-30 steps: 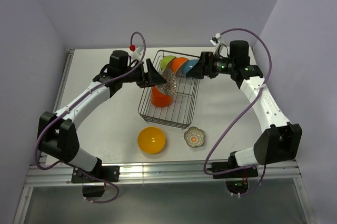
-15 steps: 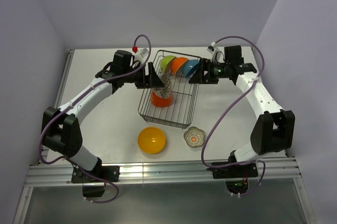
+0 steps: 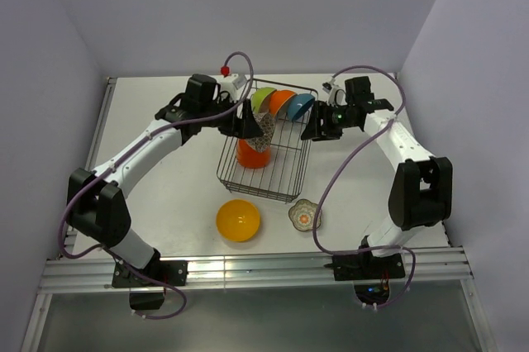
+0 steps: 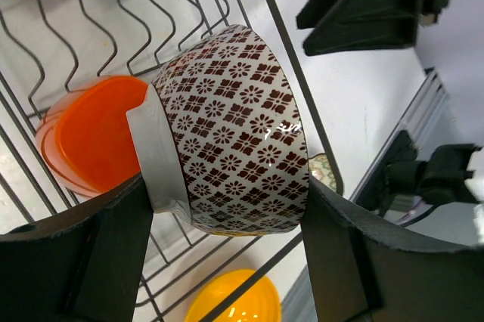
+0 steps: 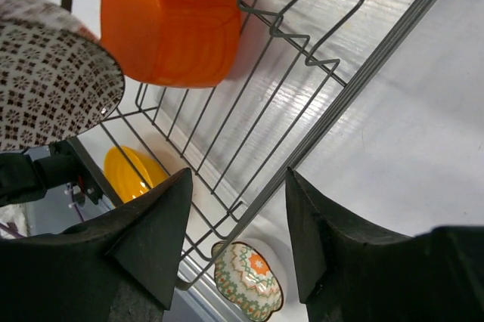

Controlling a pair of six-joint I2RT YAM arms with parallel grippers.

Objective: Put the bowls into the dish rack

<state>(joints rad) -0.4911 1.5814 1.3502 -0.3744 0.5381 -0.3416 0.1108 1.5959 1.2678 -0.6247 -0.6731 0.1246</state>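
1. The left gripper (image 4: 227,186) pinches the patterned bowl (image 4: 242,110) on its side, above the dish rack's (image 3: 273,195) middle.
2. The right gripper (image 5: 238,178) is spread and empty, just beside the rack's right rim.
3. The yellow bowl (image 3: 238,220) and floral bowl (image 3: 305,215) lie outside the rack's near end.

Dish rack (image 3: 277,162) on the table (image 3: 165,195); three bowls (image 3: 283,102) in the rack's far end; two bowls (image 3: 238,221) before it.
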